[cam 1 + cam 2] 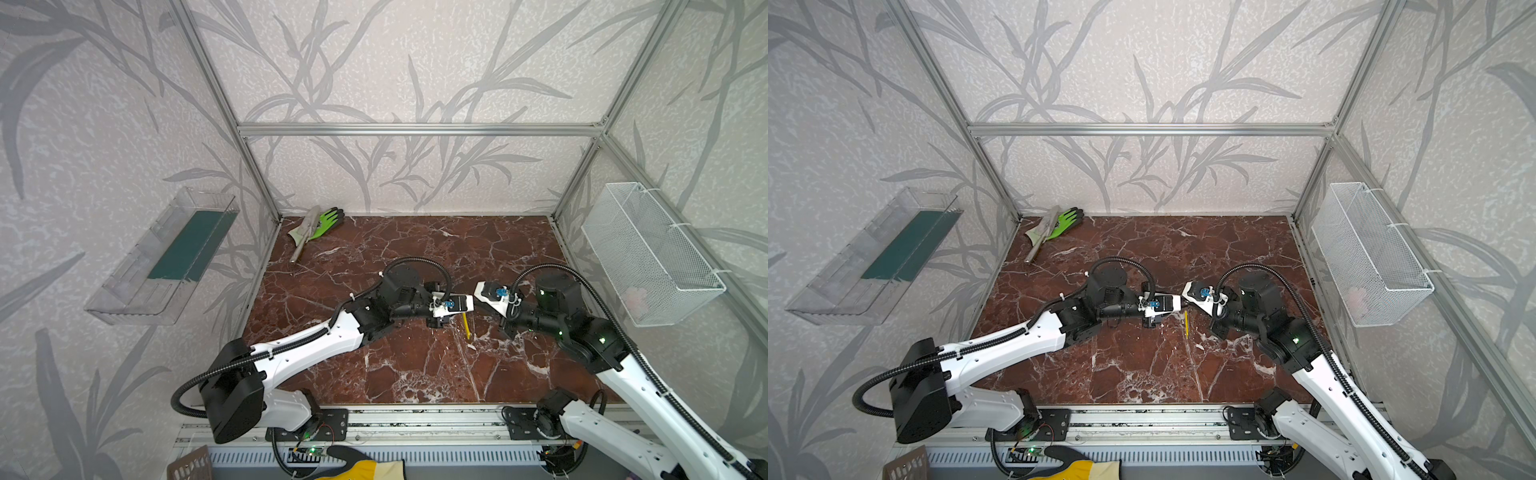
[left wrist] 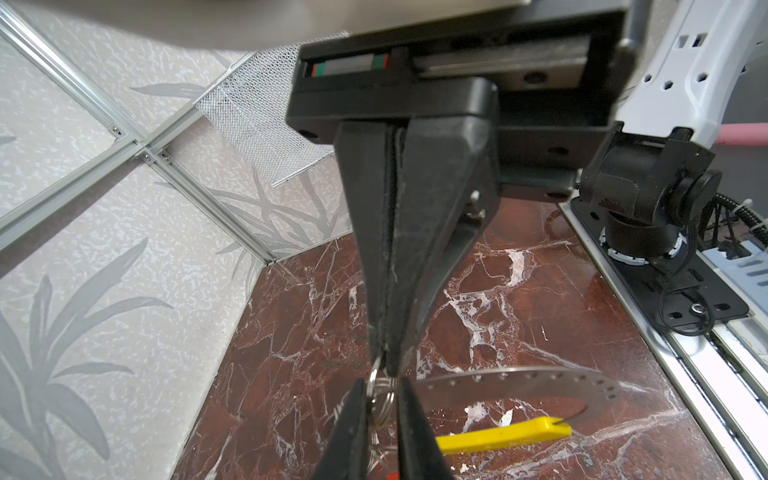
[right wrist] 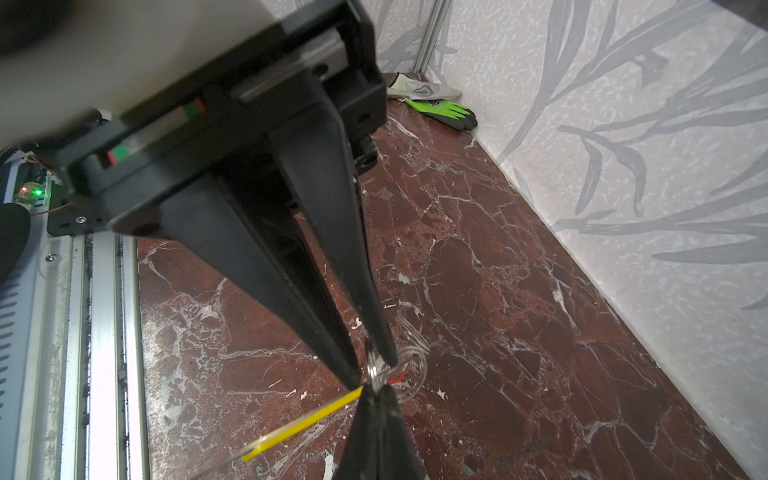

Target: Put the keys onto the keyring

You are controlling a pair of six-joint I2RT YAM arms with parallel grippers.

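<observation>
Both grippers meet tip to tip above the middle of the marble table (image 1: 415,374). The keyring (image 2: 519,384) is a thin grey hoop with a yellow arc (image 3: 307,422), and it hangs on edge below them (image 1: 466,325). My right gripper (image 3: 376,390) is shut, with the hoop's end and a small silver wire ring (image 3: 374,368) in its tip. My left gripper (image 2: 384,428) has its fingers a narrow gap apart around a bundle of small wire rings (image 2: 384,401), which touch both pads. A red-orange speck of one of the keys (image 3: 397,377) shows beside the rings; the blades are hidden.
A green glove (image 1: 330,220) and a metal trowel (image 1: 303,239) lie in the back left corner. A white mesh basket (image 1: 652,253) hangs on the right wall and a clear shelf (image 1: 166,257) on the left wall. A yellow glove (image 1: 365,467) lies by the front rail.
</observation>
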